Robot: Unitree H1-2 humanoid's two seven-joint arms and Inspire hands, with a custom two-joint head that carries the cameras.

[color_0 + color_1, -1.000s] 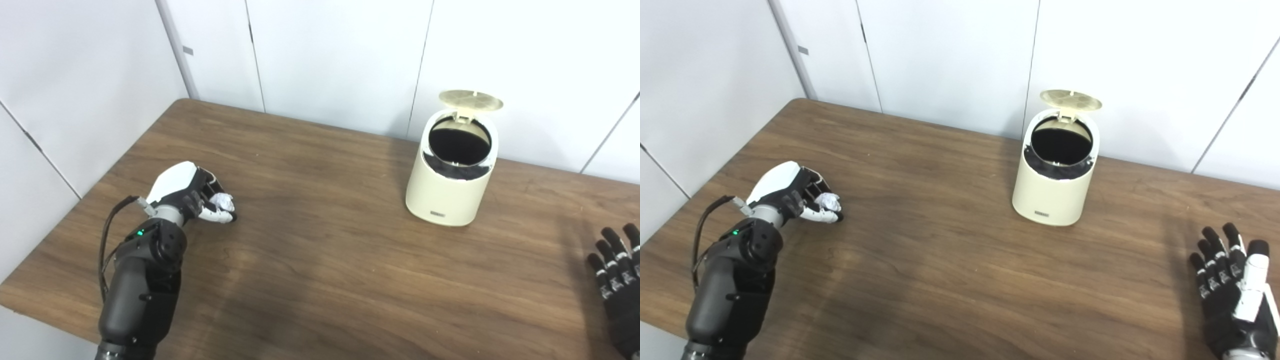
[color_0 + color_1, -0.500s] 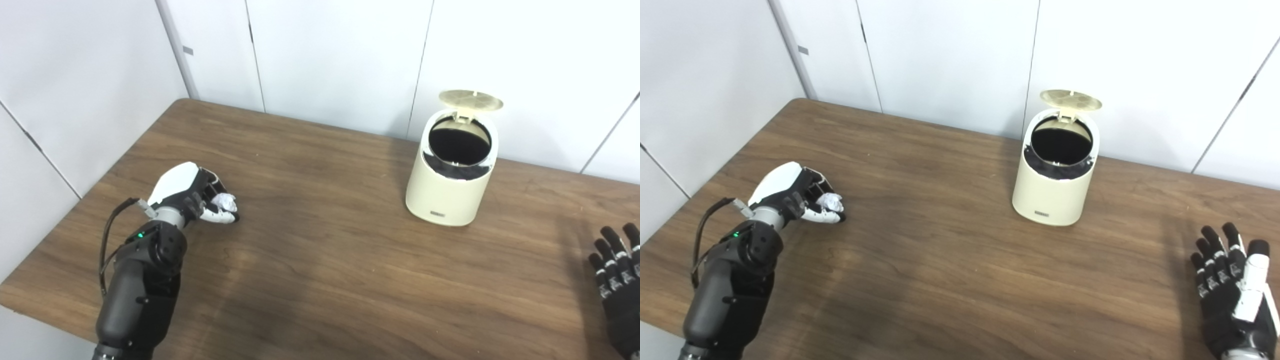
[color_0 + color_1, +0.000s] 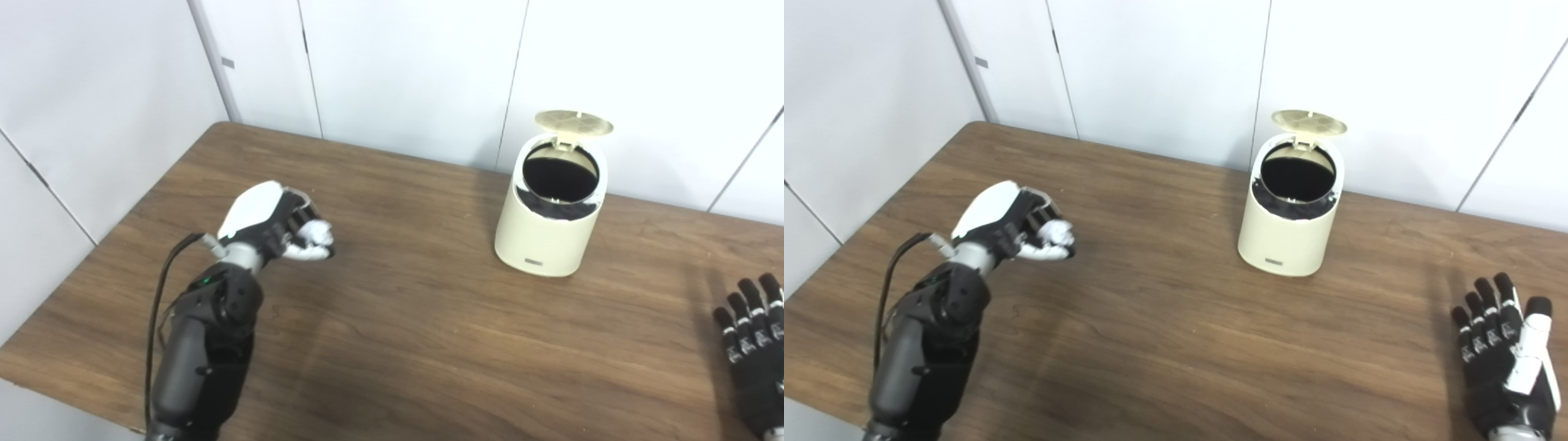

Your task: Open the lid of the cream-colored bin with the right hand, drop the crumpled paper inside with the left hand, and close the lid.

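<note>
Nearest us, our right hand (image 3: pixel 1503 361) waits with fingers spread, holding nothing. Our left hand (image 3: pixel 275 223), closed round the paper (image 3: pixel 317 231), has lifted off the table (image 3: pixel 429 343) and moved binward (carry under way). Farthest, the bin (image 3: pixel 548 205) stands with lid (image 3: pixel 574 121) up, well apart.

I see the cream-colored bin (image 3: pixel 548 217) standing upright near the far edge of the desk (image 3: pixel 416 318), its round lid (image 3: pixel 574 121) tipped up and the dark inside exposed. The small white crumpled paper (image 3: pixel 317 231) sits clamped in my left hand (image 3: pixel 269 223), well apart from the bin.
</note>
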